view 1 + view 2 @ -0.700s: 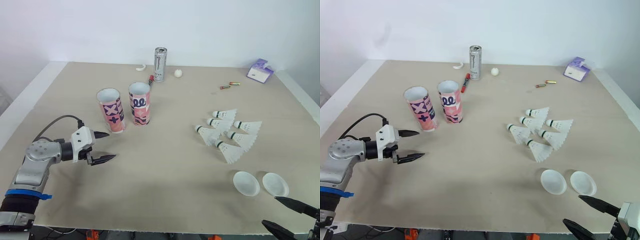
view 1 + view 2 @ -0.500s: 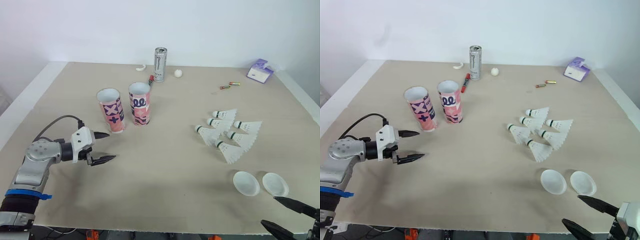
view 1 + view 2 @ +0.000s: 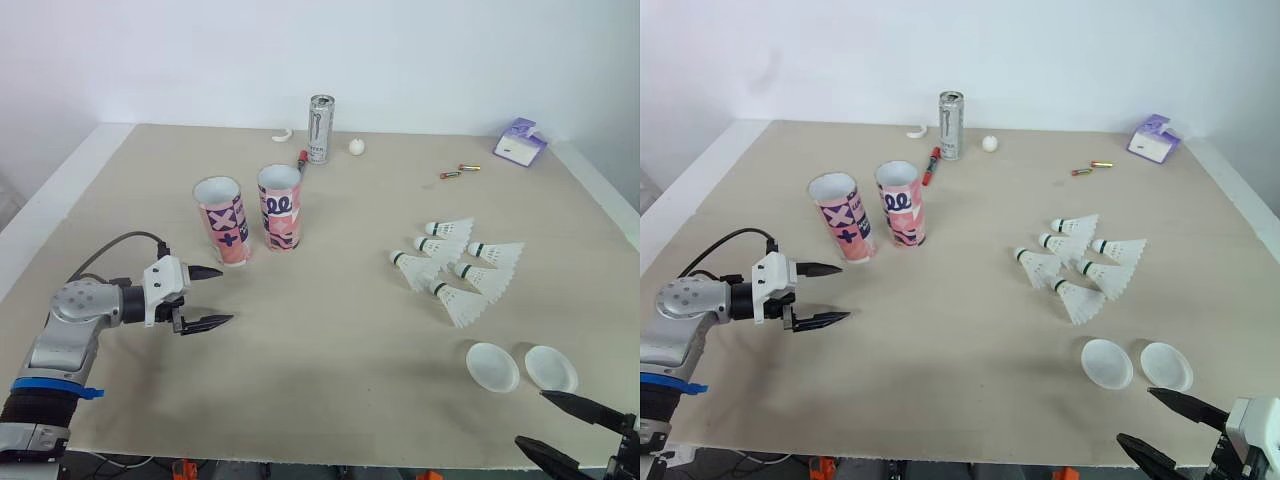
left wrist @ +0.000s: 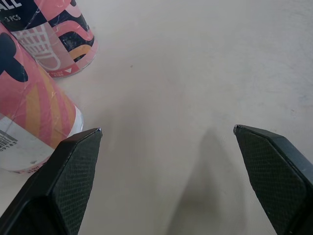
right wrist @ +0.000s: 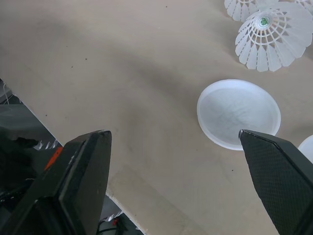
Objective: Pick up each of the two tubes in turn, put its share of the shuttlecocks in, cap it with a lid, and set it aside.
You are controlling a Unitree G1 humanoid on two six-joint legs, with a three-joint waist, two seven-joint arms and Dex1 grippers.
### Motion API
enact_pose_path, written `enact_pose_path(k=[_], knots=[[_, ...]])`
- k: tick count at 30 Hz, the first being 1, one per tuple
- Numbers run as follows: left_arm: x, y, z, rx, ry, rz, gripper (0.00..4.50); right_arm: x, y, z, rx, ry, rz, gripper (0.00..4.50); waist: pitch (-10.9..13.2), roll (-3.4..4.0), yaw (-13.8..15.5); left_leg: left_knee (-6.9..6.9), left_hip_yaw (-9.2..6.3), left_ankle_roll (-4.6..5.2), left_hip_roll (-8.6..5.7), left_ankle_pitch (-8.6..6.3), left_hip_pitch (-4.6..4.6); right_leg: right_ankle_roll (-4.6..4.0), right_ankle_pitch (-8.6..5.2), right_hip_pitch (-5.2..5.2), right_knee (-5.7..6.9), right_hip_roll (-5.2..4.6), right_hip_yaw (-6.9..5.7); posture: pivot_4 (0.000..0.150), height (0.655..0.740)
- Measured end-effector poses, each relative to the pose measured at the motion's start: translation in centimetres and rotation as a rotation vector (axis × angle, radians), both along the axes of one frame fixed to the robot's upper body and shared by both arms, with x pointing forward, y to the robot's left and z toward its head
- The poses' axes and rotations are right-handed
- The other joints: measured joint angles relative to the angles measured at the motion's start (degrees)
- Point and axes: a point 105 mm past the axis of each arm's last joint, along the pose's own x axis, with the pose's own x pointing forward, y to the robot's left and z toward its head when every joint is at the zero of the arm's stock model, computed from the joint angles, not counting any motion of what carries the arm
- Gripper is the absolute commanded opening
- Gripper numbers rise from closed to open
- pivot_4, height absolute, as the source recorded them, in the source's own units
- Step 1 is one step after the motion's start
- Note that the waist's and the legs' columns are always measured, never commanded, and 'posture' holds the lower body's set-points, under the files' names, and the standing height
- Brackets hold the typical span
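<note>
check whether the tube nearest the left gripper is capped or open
Open. The tube stands upright, its hollow mouth showing inside the white rim; both lids lie on the table, far from it.

Table [image 3: 330, 340]: beige top, white rim.

Far edge, 12 o'clock: one silver drink can [image 3: 320, 128], upright. A red marker [image 3: 301, 159] lies at the can's 7 o'clock, just beside its base. A small white ball [image 3: 357, 147] rests near the can at its 4 o'clock. A white curved scrap [image 3: 282, 135] lies at its 9 o'clock, apart from it.

At 1 o'clock: two batteries [image 3: 460, 171], lying near each other.

At 2 o'clock, near the far corner: a purple box [image 3: 520, 141].
</note>
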Motion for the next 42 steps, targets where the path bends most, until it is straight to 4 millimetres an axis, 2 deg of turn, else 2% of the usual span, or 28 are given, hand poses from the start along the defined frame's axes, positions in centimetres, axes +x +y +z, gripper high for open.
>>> enact_pose_path(k=[4, 9, 10, 11, 12, 14, 17, 18, 21, 23, 25, 26, 31, 38, 42], knots=[[0.1, 0.1, 0.1, -0.001, -0.003, 0.002, 4.5, 0.1, 0.1, 0.0, -0.001, 0.0, -0.003, 4.47, 0.0, 0.0, 0.0, 0.0, 0.0, 0.0, 0.0, 0.0, 0.0, 0.0, 0.0, 0.01, 0.0, 0.0, -0.03, 0.15, 0.74], [0.4, -0.1, 0.2, -0.036, -0.007, 0.021, 4.5, 1.6, 1.0, 1.3, 0.003, -0.075, 0.01, 4.47, 0.0, 0.01, -0.07, 0.04, 0.0, 0.0, 0.01, 0.0, 0.02, 0.0, 0.04, 0.04, 0.01, 0.02, 0.0, 0.15, 0.74], [0.7, -0.1, 0.6, -0.088, -0.015, 0.071, 4.5, 3.9, 3.0, 2.9, 0.037, -0.143, 0.071, 4.47, 0.01, -0.03, -0.19, 0.1, -0.01, 0.01, 0.06, 0.01, 0.05, 0.0, 0.14, 0.07, 0.01, 0.04, 0.02, 0.15, 0.74], [0.8, -1.2, 1.3, -0.179, -0.046, 0.116, 4.5, 6.7, 6.6, 5.6, 0.086, -0.252, 0.188, 4.47, 0.03, -0.04, -0.56, 0.16, 0.04, 0.06, 0.04, 0.04, 0.14, 0.08, 0.27, 0.12, 0.01, -0.01, 0.08, 0.15, 0.74], [0.3, -0.8, 1.1, -0.204, -0.048, 0.181, 4.5, 8.0, 8.7, 6.3, 0.116, -0.271, 0.256, 4.47, 0.02, -0.16, -0.23, 0.12, 0.02, 0.05, 0.02, 0.04, 0.16, -0.01, 0.16, 0.2, 0.0, 0.03, -0.19, 0.15, 0.74], [0.0, -0.7, 0.8, -0.222, -0.044, 0.223, 4.5, 8.9, 9.6, 6.6, 0.134, -0.281, 0.281, 4.47, 0.02, -0.16, -0.07, 0.11, -0.04, 0.05, -0.04, 0.04, 0.1, 0.02, 0.13, 0.2, 0.0, 0.03, -0.22, 0.15, 0.74], [-1.1, -1.2, 0.8, -0.326, -0.048, 0.36, 4.5, 12.1, 13.6, 8.7, 0.188, -0.349, 0.417, 4.47, 0.13, -0.25, -0.98, 0.18, 0.0, 0.04, 0.03, 0.03, 0.17, 0.05, 0.29, 0.16, -0.01, 0.03, -0.02, 0.15, 0.74], [-1.3, -1.6, 0.9, -0.353, -0.051, 0.383, 4.5, 12.7, 14.3, 9.0, 0.194, -0.356, 0.44, 4.47, 0.14, -0.28, -0.94, 0.18, -0.01, 0.04, 0.02, 0.03, 0.15, 0.05, 0.29, 0.17, -0.01, 0.03, -0.06, 0.15, 0.74], [-1.9, 0.0, 0.7, -0.394, -0.063, 0.556, 4.5, 14.8, 16.2, 8.5, 0.235, -0.316, 0.496, 4.47, 0.12, -0.43, -0.51, 0.17, -0.06, 0.05, 0.01, 0.03, 0.11, -0.07, 0.25, 0.21, 0.01, 0.07, -0.27, 0.15, 0.74], [-1.9, 0.2, 0.7, -0.398, -0.066, 0.584, 4.5, 15.2, 16.4, 8.2, 0.236, -0.302, 0.5, 4.47, 0.12, -0.42, -0.07, 0.17, -0.11, 0.05, -0.02, 0.04, 0.06, -0.15, 0.28, 0.21, 0.03, 0.08, -0.29, 0.15, 0.74], [-1.9, 0.9, 0.7, -0.415, -0.092, 0.672, 4.5, 16.4, 17.0, 7.3, 0.227, -0.281, 0.519, 4.47, 0.11, -0.44, 0.02, 0.19, -0.08, 0.05, -0.05, 0.03, 0.04, -0.22, 0.33, 0.21, 0.02, 0.05, -0.27, 0.15, 0.74], [-1.9, 1.3, 0.8, -0.423, -0.122, 0.746, 4.5, 17.6, 17.3, 6.7, 0.215, -0.282, 0.522, 4.47, 0.12, -0.43, -0.02, 0.2, 0.02, 0.05, -0.07, 0.03, 0.04, -0.21, 0.38, 0.2, -0.02, 0.0, -0.24, 0.15, 0.74], [-1.4, 2.8, 0.6, -0.462, -0.155, 0.95, 4.5, 19.5, 17.4, 4.7, 0.186, -0.271, 0.53, 4.47, 0.11, -0.44, 0.01, 0.21, -0.06, 0.06, -0.07, 0.04, 0.0, -0.05, 0.55, 0.19, 0.0, 0.04, -0.31, 0.15, 0.74], [0.0, 1.9, 0.6, -0.489, -0.116, 0.914, 4.5, 20.8, 17.4, 4.9, 0.161, -0.316, 0.522, 4.47, 0.11, -0.43, -0.02, 0.21, -0.03, 0.04, -0.01, 0.06, 0.04, -0.24, 0.58, 0.17, 0.01, 0.09, -0.36, 0.15, 0.74], [2.2, 0.6, 0.2, -0.485, -0.066, 0.835, 4.5, 21.0, 17.8, 4.8, 0.143, -0.332, 0.531, 4.47, 0.11, -0.42, 0.0, 0.21, -0.03, 0.01, -0.01, 0.08, 0.03, -0.22, 0.63, 0.15, 0.02, 0.12, -0.38, 0.15, 0.74]])
